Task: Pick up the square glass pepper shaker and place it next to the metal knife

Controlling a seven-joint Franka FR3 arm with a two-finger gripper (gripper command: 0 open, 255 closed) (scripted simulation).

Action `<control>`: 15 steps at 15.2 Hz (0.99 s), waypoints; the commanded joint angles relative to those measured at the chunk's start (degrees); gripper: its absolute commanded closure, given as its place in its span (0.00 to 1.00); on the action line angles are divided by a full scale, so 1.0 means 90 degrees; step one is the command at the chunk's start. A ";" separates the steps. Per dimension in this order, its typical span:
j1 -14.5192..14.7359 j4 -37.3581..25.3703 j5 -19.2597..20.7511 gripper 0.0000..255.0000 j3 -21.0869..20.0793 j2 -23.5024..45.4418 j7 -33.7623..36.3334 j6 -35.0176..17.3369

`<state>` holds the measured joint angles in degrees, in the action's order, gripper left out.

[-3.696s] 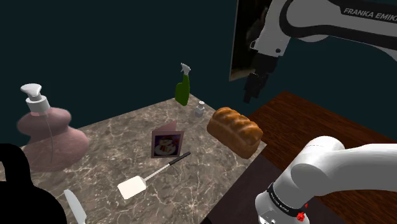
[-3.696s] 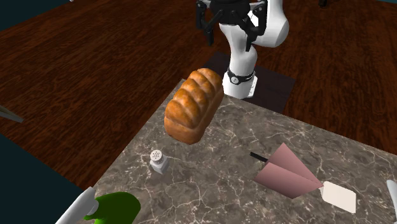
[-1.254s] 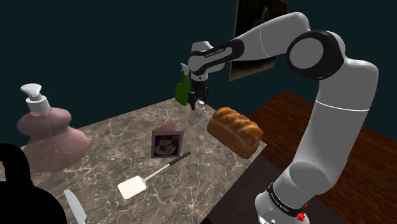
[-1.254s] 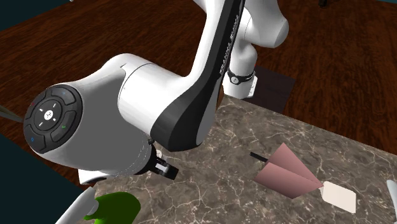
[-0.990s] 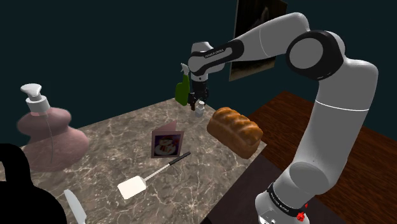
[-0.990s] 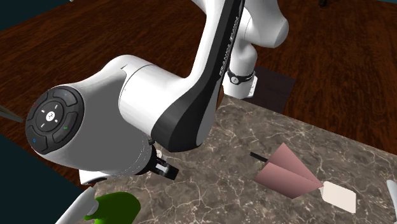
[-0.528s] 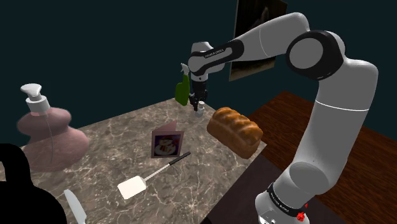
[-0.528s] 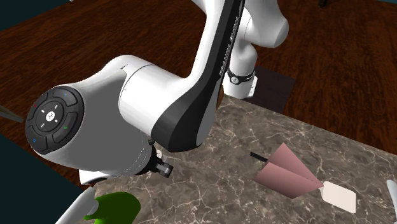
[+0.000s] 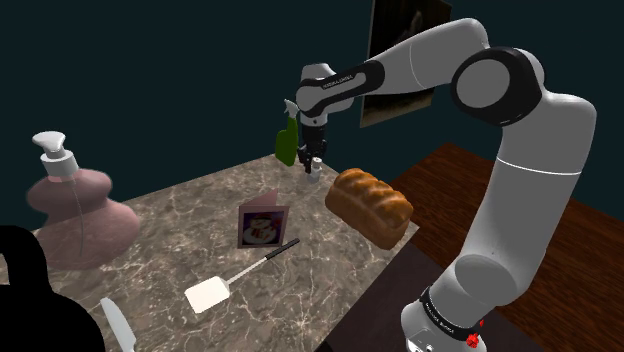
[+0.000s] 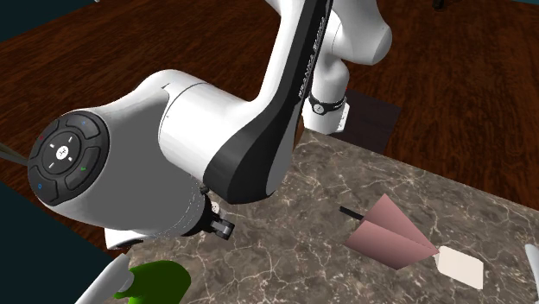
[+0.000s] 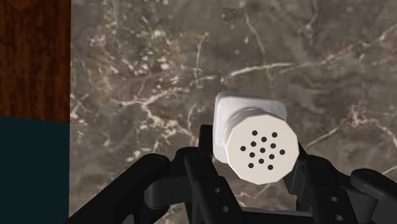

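1. The gripper hangs over the far corner of the marble counter, pointing straight down; this suits a small upright thing, taken from above.
2. The pepper shaker stands upright between the fingers, which press on two opposite sides just under its round cap; judged a firm hold, as flat walls give the pads good purchase.
3. Whether its base is off the counter cannot be told.
4. The shaker sits beside the green spray bottle and near the loaf of bread.
5. The knife lies at the opposite, near corner, just past the spatula; the carry must cross the counter, passing the standing greeting card, so it calls for height.
6. Writing: the arm bears lettering that looks like FRANKA EMIKA; the card shows a picture, no readable words; the shaker has no label, only holes in its cap.
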<state>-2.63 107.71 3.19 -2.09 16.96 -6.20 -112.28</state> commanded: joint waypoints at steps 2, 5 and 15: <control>0.0001 -0.0102 -0.0008 1.00 -0.0003 -0.0107 -0.0008 0.0209; 0.0001 -0.0222 -0.0016 1.00 -0.0006 -0.0212 -0.0020 0.0435; 0.0002 -0.0719 -0.0038 1.00 -0.0011 -0.0489 -0.0057 0.1207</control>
<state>-2.58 101.95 2.86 -2.21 12.65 -6.63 -102.23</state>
